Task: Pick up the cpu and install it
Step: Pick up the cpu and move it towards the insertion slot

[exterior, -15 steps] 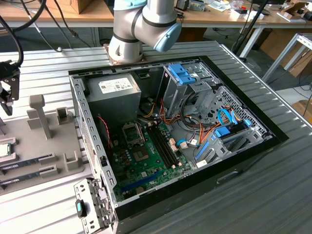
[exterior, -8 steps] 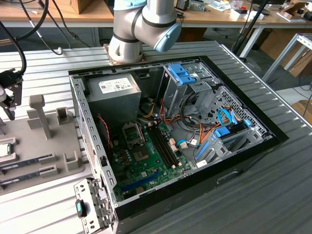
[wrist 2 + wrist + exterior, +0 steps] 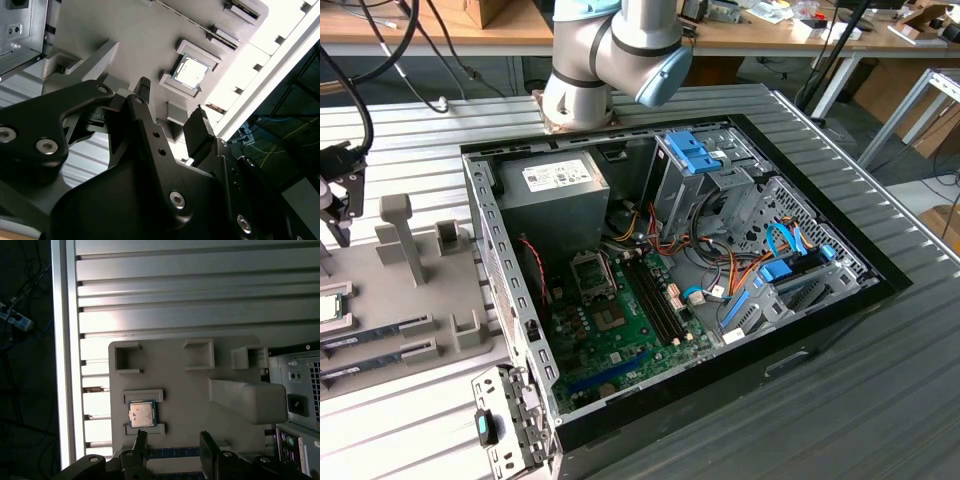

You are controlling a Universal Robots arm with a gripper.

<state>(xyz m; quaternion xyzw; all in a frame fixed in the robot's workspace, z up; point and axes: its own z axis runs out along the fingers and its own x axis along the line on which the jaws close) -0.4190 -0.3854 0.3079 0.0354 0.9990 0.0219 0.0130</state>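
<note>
The black two-fingered gripper (image 3: pixel 174 436) on the grey and pale-blue robot arm (image 3: pixel 610 55) was held over a flat grey plastic fixture tray (image 3: pixel 190 395) at the exterior view's left. Its jaws stood partly open and nothing was held between them.

The cpu (image 3: pixel 142 413), a small flat square chip with a silver metal top and a thin green rim, was seen in both wrist views. It lay flat in a shallow pocket of the tray, between two low raised rims. In the first wrist view, one dark fingertip (image 3: pixel 141 436) was seen just beside the chip's edge. The two were not touching. Two long narrow dark memory sticks (image 3: pixel 382 329) were seated in slots of the same tray, on the near side of the chip.

To the exterior view's right of the tray, an open black and grey metal computer case (image 3: pixel 510 290) was laid on the ribbed metal table (image 3: pixel 880 400). A green motherboard (image 3: pixel 620 340) was exposed inside the case, well apart from the cpu.
</note>
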